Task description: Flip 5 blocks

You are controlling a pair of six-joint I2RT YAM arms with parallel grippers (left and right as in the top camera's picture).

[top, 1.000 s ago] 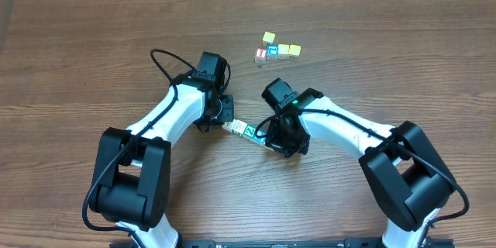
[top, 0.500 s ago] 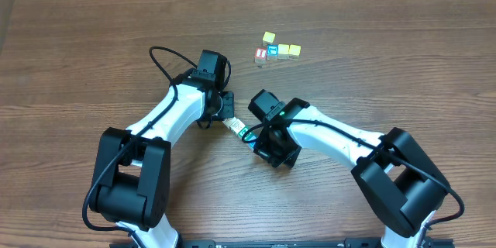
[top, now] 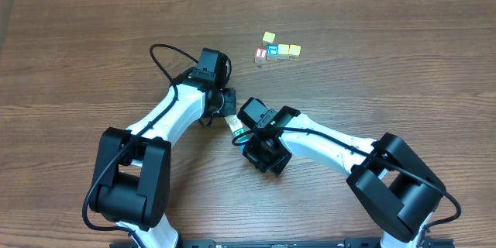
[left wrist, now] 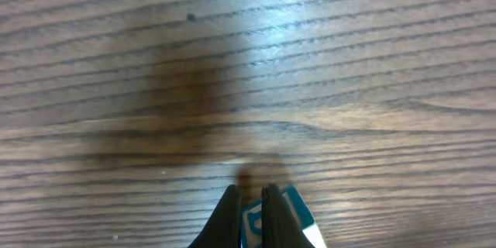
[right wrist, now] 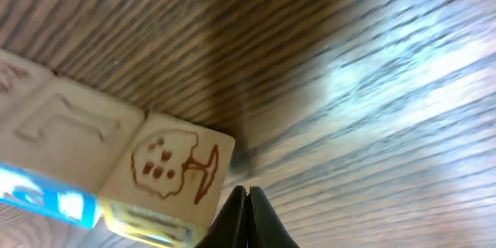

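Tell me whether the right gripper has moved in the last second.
Yes. Overhead, the right gripper has slid leftward toward the left gripper, farther from the stationary five-cube cluster.

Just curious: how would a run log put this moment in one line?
left gripper: shut, tips over teal block | right gripper: shut, tips beside tree-picture block | nothing held

The right arm (top: 325,143) has swung left over the blocks (top: 234,126).
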